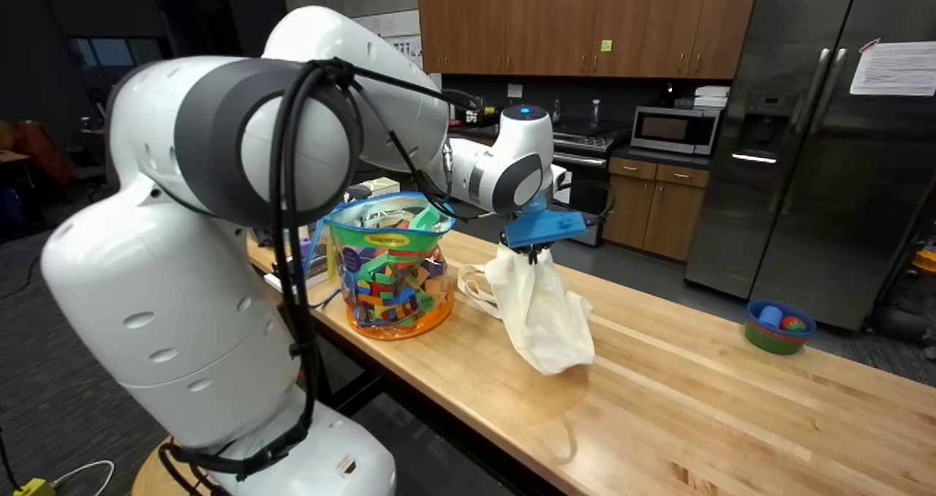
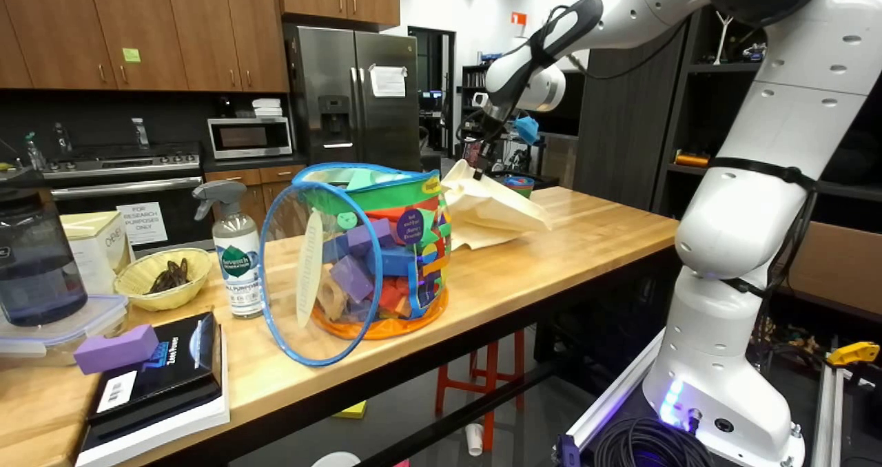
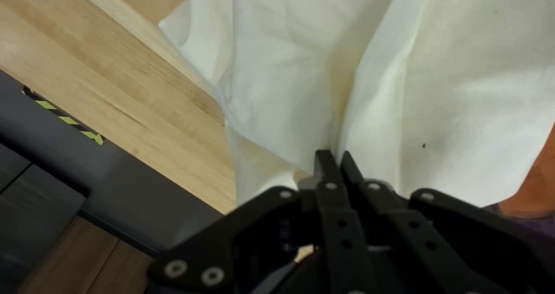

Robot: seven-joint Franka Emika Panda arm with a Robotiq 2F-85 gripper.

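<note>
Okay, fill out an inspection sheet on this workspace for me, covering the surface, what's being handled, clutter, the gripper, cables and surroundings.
Surface: butcher-block tabletop, light wood, glossy.
Handled item: cream tote bag, creased, held near its top; unclear whether its base bears on the wood.
Clutter: clear bag of toy blocks, round lid hanging open; Seventh Generation spray bottle; yellow basket; purple arch block; nested bowls.
Gripper: shut on the tote's cloth.
Cables: black cables strapped along the white arm; coiled cable beside the arm base.
Surroundings: stainless refrigerator with paper posted on it, microwave, range, red stool seen beneath the tabletop.
</note>
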